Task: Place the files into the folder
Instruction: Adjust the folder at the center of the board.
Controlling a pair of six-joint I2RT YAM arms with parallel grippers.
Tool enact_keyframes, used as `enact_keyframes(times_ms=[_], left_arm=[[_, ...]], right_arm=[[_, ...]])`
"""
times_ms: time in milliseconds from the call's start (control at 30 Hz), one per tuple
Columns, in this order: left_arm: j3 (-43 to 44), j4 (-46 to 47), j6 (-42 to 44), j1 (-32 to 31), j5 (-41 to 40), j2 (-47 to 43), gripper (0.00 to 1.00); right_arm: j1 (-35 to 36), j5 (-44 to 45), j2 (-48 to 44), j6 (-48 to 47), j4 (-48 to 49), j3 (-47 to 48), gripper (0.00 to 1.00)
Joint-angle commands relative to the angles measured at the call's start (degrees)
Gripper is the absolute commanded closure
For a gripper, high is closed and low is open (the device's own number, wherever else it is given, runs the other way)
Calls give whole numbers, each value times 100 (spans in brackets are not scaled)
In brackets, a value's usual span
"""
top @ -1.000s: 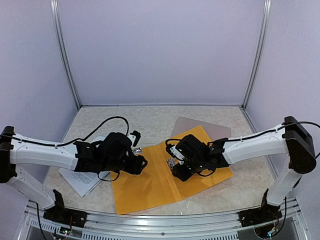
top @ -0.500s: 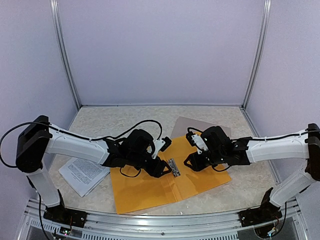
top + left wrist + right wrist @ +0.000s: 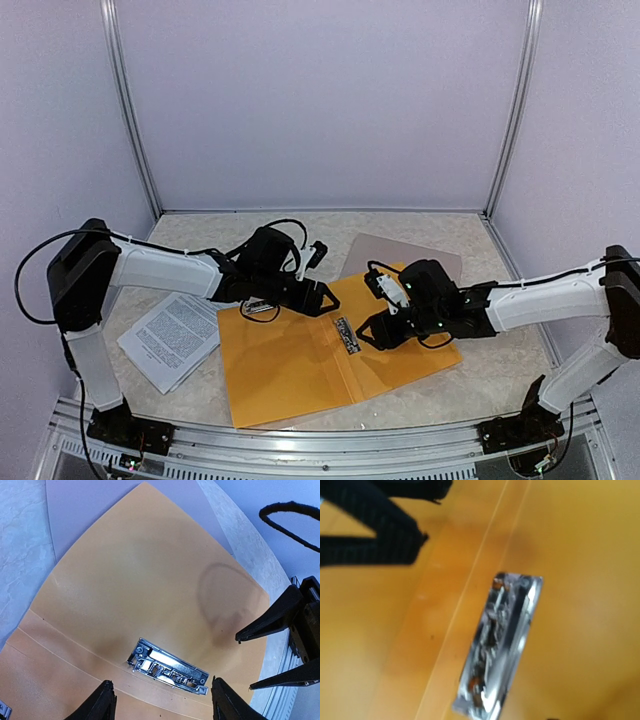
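1. The orange folder [image 3: 290,370] lies open and flat in the middle of the worktop [image 3: 230,235], with both halves spread out.
2. A metal clip [image 3: 167,666] sits on the folder's right half, just beside the centre crease.
3. The left hand [image 3: 325,298] reaches in over the far end of the crease. The view from its wrist shows its two fingers [image 3: 102,705] set wide apart with nothing between them, only the clip below.
4. The right hand [image 3: 366,333] comes in from the other side, low over the right half and just beside the clip. It shows in the left wrist view with its two dark fingers spread apart, and it holds nothing.
5. The two hands point at each other across the clip, close but apart.
6. The files [image 3: 170,335], white sheets dense with black print, lie on the worktop to the left of the folder. They are just beside its left edge and outside it, and neither hand touches them.
7. A grey-brown cover [image 3: 425,258] lies at the far right, partly tucked under the folder's far corner.
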Motion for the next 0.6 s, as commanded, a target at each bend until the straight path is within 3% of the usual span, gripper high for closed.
enact_keyframes(times_ms=[0, 233, 567], left_arm=[[-270, 89, -402, 116, 278, -70, 35], [-1272, 600, -1113, 1, -317, -656, 34], [-2218, 851, -1154, -767, -1747, -1556, 35]], right_arm=[[215, 586, 621, -237, -282, 692, 44], [266, 871, 1529, -550, -788, 1614, 45], [338, 889, 2097, -605, -1013, 2055, 48]])
